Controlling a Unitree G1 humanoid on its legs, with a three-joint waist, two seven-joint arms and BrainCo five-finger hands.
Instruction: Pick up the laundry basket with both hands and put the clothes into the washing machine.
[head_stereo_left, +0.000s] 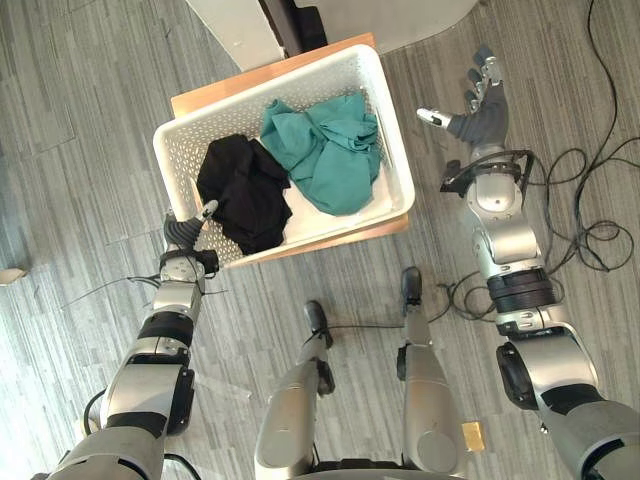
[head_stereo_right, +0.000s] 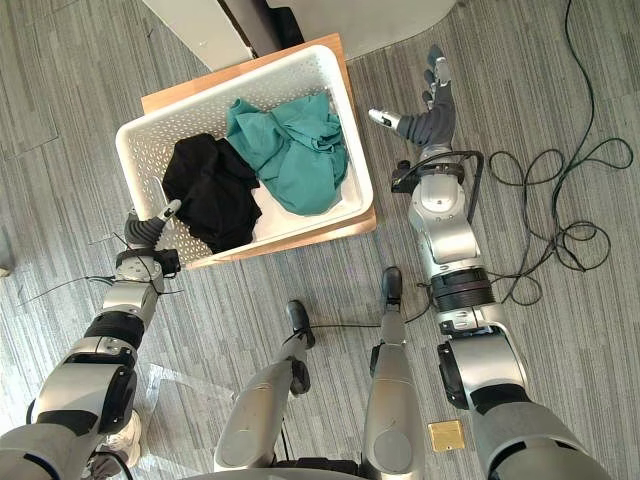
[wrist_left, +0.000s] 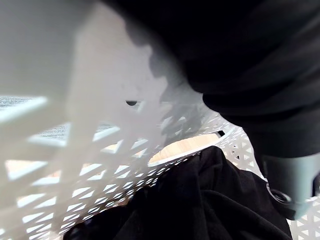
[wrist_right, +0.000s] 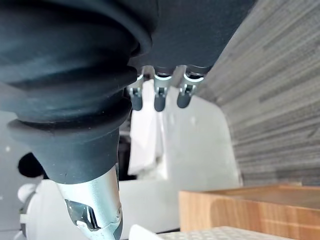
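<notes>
While the white laundry basket (head_stereo_left: 180, 160) sat on the wooden surface (head_stereo_left: 225, 88) holding a black garment (head_stereo_left: 245, 190) and a teal garment (head_stereo_left: 330, 150), the left hand (head_stereo_left: 184, 231) was at its near left corner, apparently over the rim; whether its fingers gripped could not be told. The right hand (head_stereo_left: 483, 116) hovered beside the basket's right wall, apart from it, fingers spread straight.

The left arm reaches forward from 7 o'clock, its left hand (head_stereo_left: 188, 230) at 9 o'clock. The right arm stretches toward 2 o'clock, where the right hand (head_stereo_left: 482, 108) has its fingers straight and spread, thumb out.
</notes>
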